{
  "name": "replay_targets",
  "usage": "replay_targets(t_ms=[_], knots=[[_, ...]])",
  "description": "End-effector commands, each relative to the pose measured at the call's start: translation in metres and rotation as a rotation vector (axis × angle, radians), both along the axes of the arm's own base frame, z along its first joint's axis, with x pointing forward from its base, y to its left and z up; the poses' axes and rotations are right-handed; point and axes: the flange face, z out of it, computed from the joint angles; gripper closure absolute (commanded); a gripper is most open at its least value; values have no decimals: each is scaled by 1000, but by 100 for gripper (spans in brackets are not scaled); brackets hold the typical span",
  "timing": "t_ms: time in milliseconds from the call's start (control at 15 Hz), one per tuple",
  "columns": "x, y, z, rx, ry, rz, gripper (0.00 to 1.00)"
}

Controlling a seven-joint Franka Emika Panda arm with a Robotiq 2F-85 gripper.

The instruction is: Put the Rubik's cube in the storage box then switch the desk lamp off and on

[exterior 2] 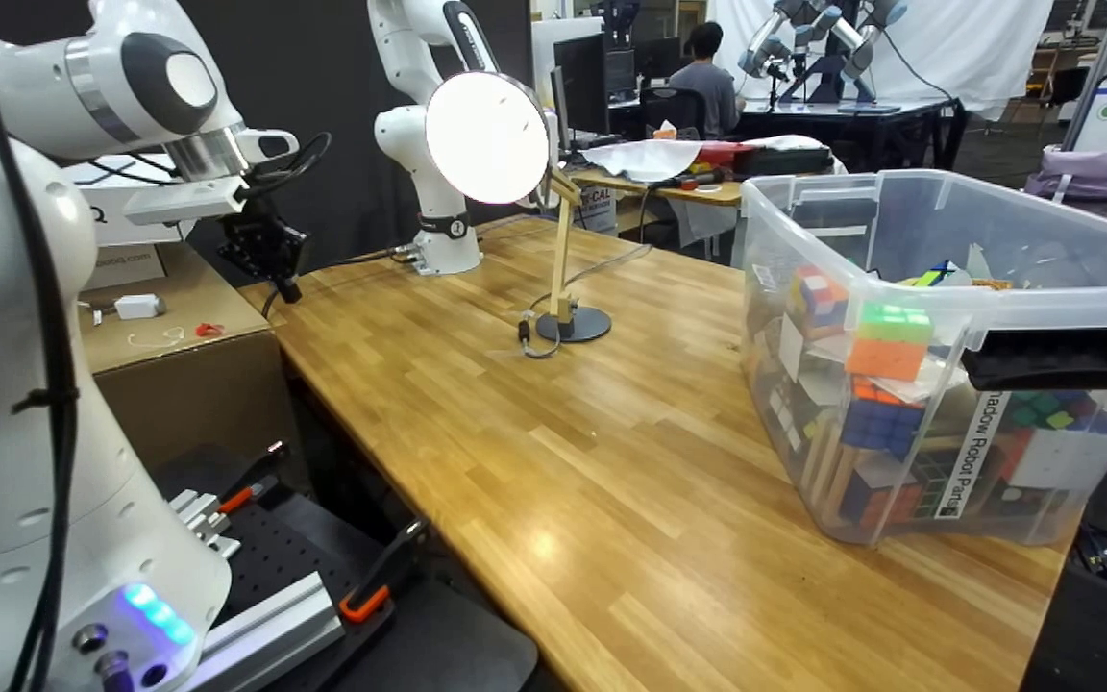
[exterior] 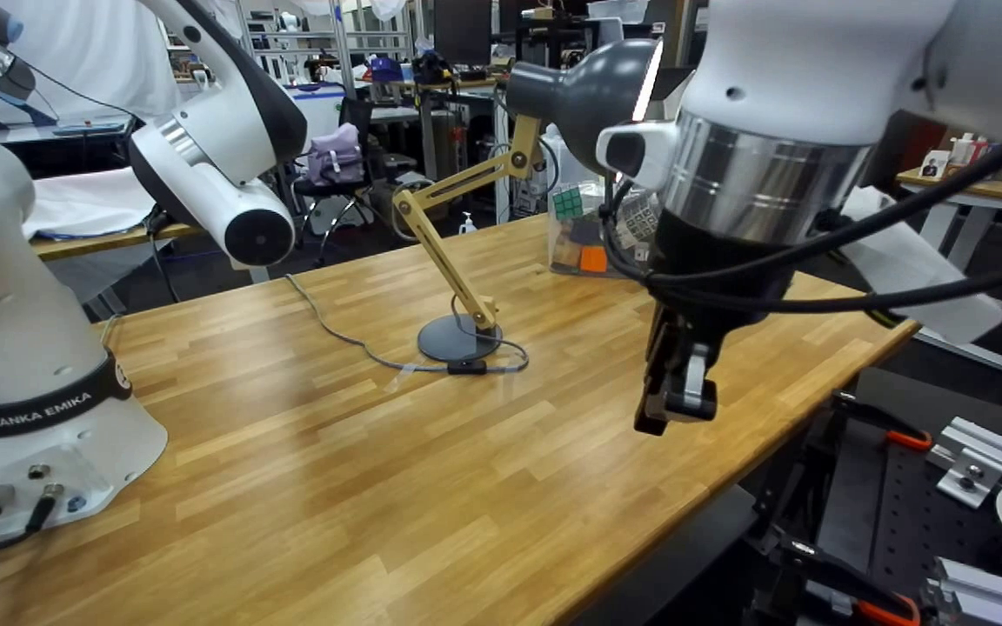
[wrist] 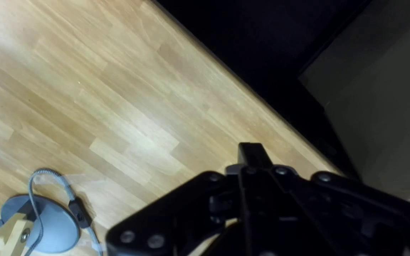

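1. At the near right, on the wooden table (exterior 2: 534, 500), the storage box (exterior 2: 957, 306) stands upright, its clear walls showing a mixed, colourful heap.
2. Inside the box lie several Rubik's cubes (exterior 2: 885, 418), among them an orange cube (exterior 2: 890, 356) with a green top by the near left corner; the cloudy plastic blurs them, so I cannot tell which is the task's.
3. Farther off, well apart from the box, the black cord switch (exterior 2: 525, 332) lies on the table, in line with the grey cord (wrist: 66, 185).
4. Just to the right of the switch, the desk lamp (exterior 2: 562, 250) stands on its flat round base (exterior 2: 584, 327), jointed tan arm raised, its head (exterior 2: 486, 137) glowing white.
5. Beyond it, at the left, the gripper (exterior 2: 291, 288) hangs above the table, close to the left edge; in the wrist view its black fingers (wrist: 253, 154) are together.
6. At the far end stands a second white arm (exterior 2: 440, 231); well behind it, to the right, a person (exterior 2: 707, 85) in grey sits.
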Motion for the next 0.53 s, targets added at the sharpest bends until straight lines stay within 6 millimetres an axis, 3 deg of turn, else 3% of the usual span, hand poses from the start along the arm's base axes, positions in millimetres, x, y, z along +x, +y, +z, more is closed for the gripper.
replay_targets(t_ms=[0,67,267,467], knots=[[0,6,12,25,-19,-3,72],[0,10,19,35,-30,-2,92],[0,8,15,30,-20,-6,73],[0,8,14,29,-18,-6,72]])
